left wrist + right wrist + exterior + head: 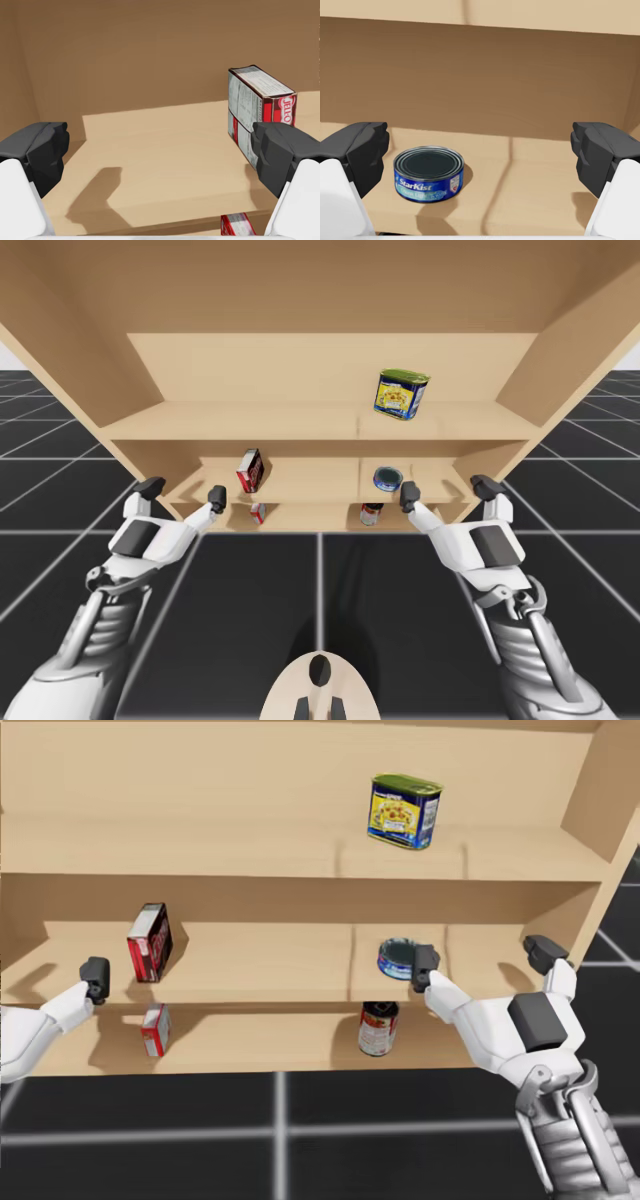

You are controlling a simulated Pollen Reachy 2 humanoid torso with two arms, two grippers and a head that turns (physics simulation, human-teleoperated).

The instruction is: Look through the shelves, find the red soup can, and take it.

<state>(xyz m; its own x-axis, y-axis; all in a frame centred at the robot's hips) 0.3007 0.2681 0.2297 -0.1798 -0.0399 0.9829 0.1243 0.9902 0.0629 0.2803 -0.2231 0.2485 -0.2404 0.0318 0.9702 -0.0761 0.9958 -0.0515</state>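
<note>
Red can (pixel 378 1028) sighted on bottom shelf (pixel 260 1045), at 6 o'clock from blue tin (pixel 398 960). Right tool (pixel 485 960) released, empty, level with middle shelf (pixel 260 965); left tool (pixel 183 492) likewise, red box (pixel 249 469) at 2 o'clock. Reach and grasp remain.

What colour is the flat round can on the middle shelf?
The flat can is blue with a dark top, clearest in the right wrist view.

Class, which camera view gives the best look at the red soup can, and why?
The head view: the red soup can stands upright on the lowest shelf, label in plain view. The high view has the same can tucked under the middle shelf. The wrist views face that shelf.
</note>
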